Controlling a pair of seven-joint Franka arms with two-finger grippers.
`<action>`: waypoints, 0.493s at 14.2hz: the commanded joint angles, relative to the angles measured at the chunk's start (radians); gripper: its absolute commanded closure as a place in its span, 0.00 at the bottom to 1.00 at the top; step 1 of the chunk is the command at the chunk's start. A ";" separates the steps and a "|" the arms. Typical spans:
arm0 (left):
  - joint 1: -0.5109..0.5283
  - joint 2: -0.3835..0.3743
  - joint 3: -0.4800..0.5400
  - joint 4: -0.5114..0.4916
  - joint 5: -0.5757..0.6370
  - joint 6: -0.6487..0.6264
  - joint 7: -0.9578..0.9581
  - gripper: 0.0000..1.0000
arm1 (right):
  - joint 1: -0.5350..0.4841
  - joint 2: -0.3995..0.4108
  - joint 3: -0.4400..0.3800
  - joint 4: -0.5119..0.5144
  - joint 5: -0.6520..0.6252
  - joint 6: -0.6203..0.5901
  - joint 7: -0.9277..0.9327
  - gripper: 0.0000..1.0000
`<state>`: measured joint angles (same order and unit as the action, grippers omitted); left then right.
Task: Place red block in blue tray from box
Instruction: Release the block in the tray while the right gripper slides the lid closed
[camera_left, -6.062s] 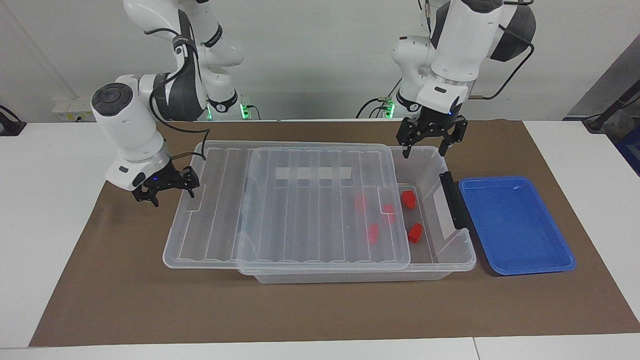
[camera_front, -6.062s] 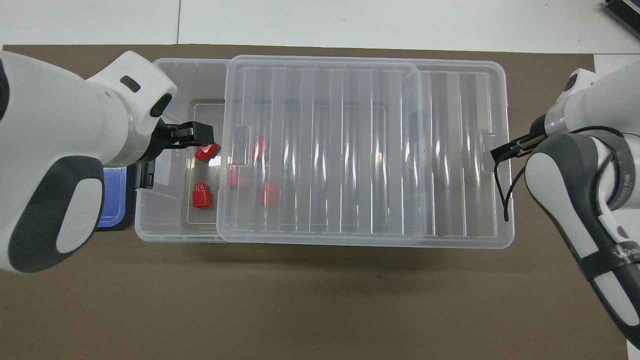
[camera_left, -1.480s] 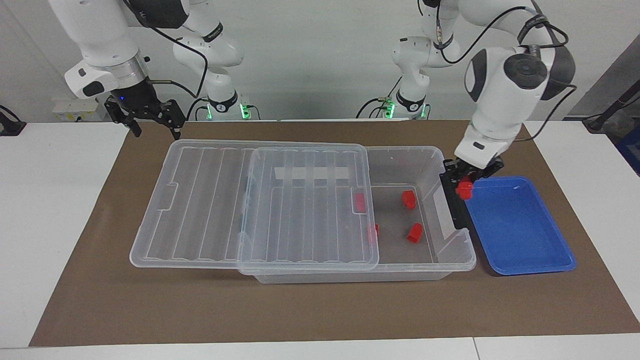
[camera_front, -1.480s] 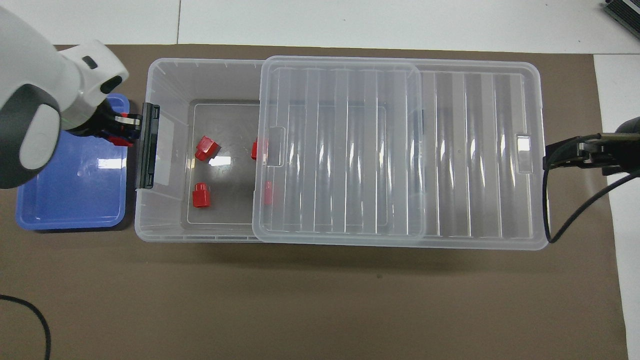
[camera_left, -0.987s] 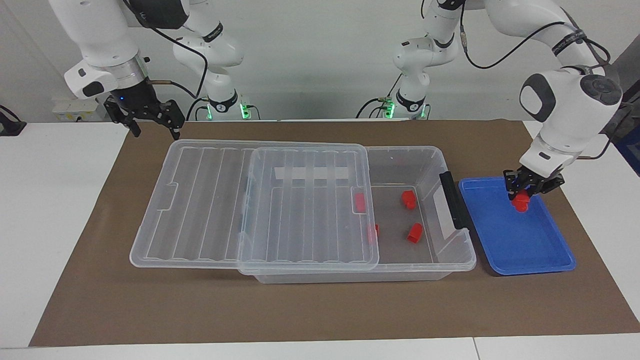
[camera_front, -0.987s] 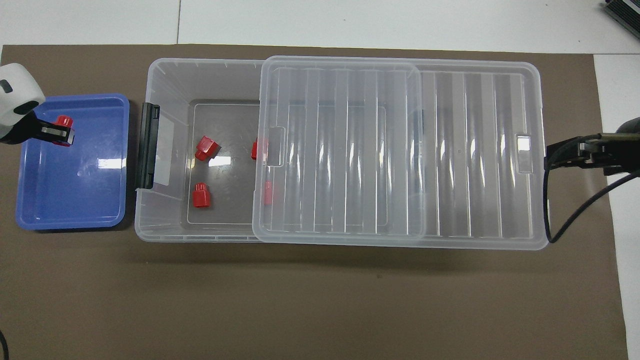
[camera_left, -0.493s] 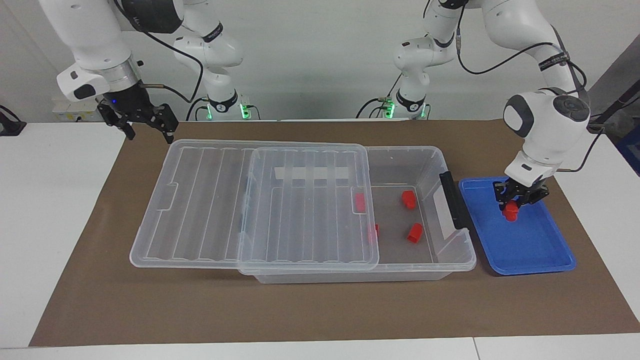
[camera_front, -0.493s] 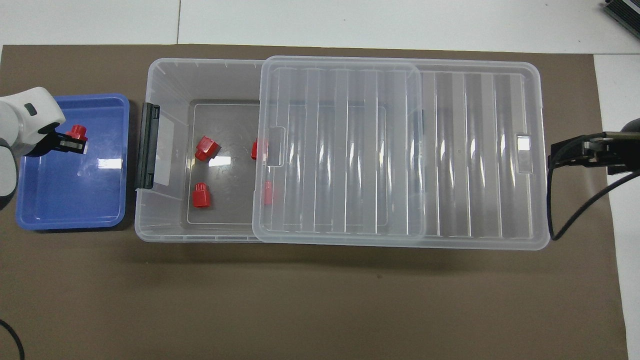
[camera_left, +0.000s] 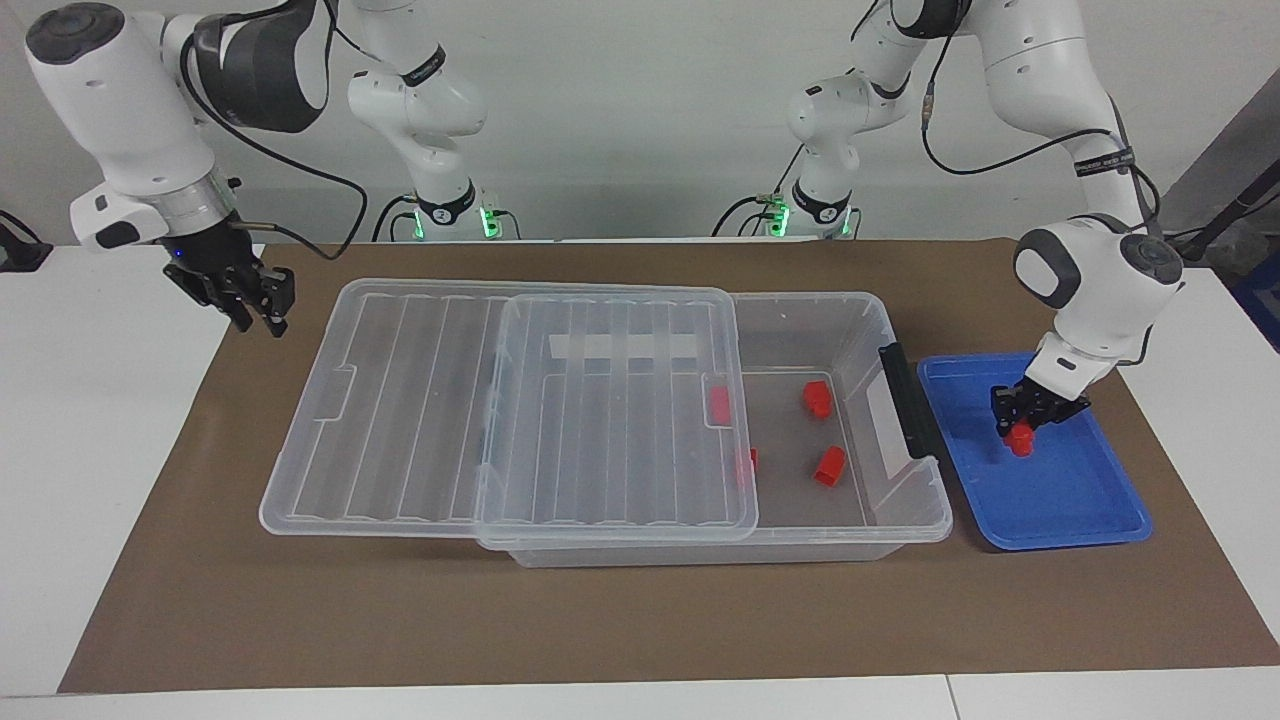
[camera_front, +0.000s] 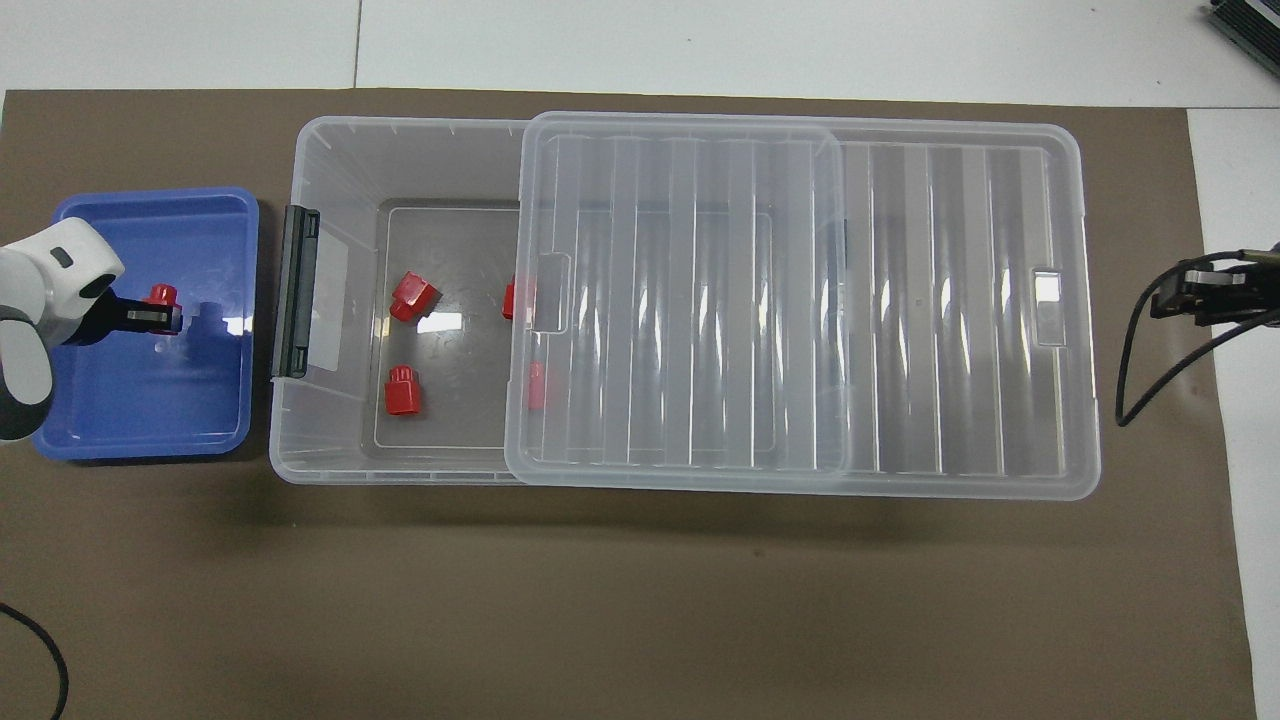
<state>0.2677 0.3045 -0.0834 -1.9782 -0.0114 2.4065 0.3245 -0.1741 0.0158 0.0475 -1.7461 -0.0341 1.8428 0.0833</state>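
Observation:
My left gripper is shut on a red block and holds it low inside the blue tray, at or just above its floor. In the overhead view the gripper and block are over the tray. The clear box stands beside the tray, its ribbed lid slid toward the right arm's end. Two red blocks lie in the uncovered part, two more at the lid's edge. My right gripper is open and empty in the air.
The box's black latch faces the tray. The lid overhangs the box toward my right gripper. A brown mat covers the table under everything.
My left gripper carried the red block from the box over the latch and lowered it into the blue tray. My right gripper moved away from the lid's end and turned.

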 joint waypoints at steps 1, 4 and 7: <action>0.019 0.007 -0.007 -0.037 -0.022 0.069 0.010 1.00 | -0.040 0.027 0.009 -0.036 -0.003 0.099 -0.008 1.00; 0.033 0.016 -0.007 -0.027 -0.022 0.074 0.010 1.00 | -0.057 0.070 0.009 -0.047 -0.004 0.154 -0.014 1.00; 0.034 0.018 -0.007 -0.027 -0.022 0.079 0.016 1.00 | -0.059 0.114 0.011 -0.055 -0.004 0.200 -0.017 1.00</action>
<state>0.2902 0.3262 -0.0828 -1.9953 -0.0188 2.4614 0.3238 -0.2188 0.1133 0.0468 -1.7874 -0.0341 2.0055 0.0833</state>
